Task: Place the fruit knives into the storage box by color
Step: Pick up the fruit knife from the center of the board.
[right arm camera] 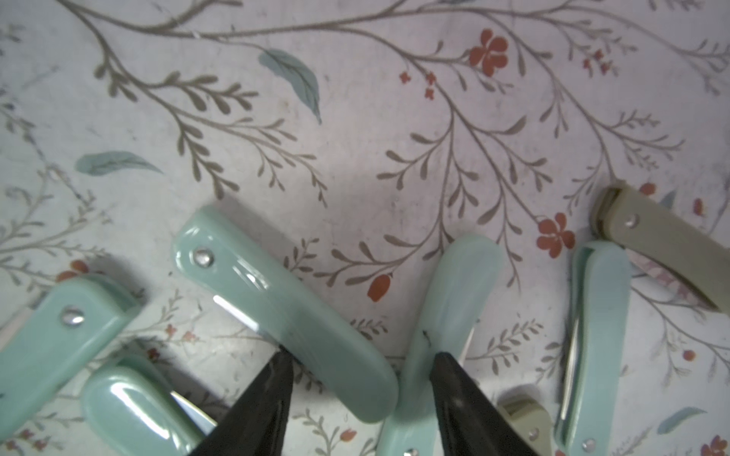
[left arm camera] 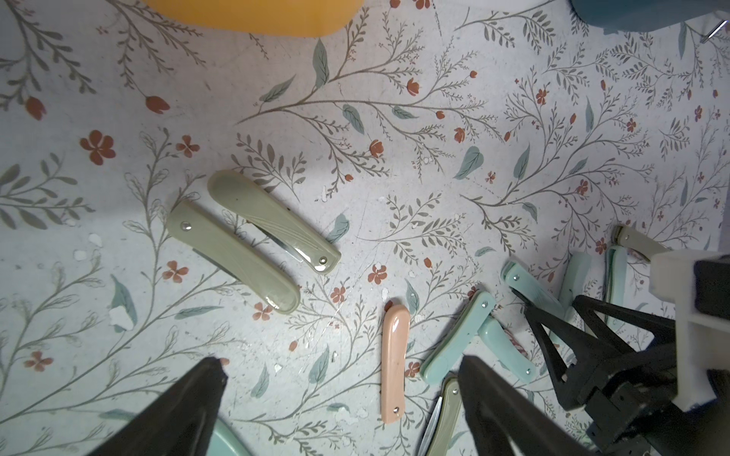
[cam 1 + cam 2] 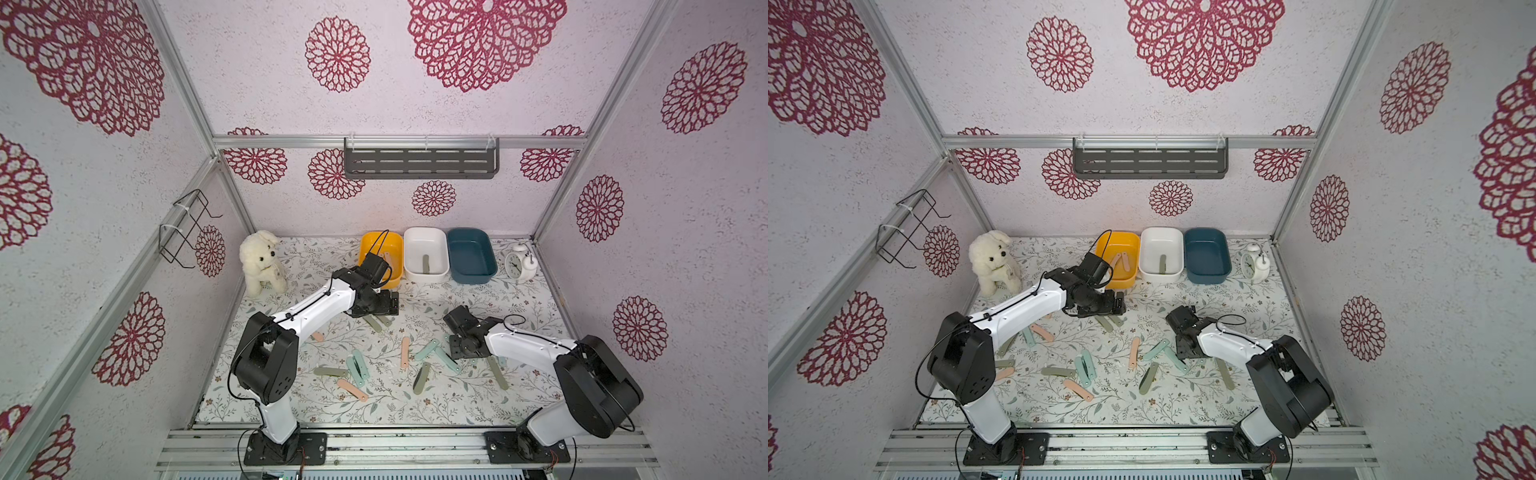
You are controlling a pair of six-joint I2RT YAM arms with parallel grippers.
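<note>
Fruit knives in peach-pink, olive and mint lie scattered on the floral mat. At the back stand the storage box tubs: yellow, white with an olive knife inside, and teal. My left gripper hangs open above the mat near two olive knives, nothing between its fingers. My right gripper is low over the mat, open, its fingers on either side of the rounded end of a mint knife, with another mint knife against it.
A plush dog sits at the back left and an alarm clock at the back right beside the teal tub. A grey slotted shelf and a wire rack hang on the walls.
</note>
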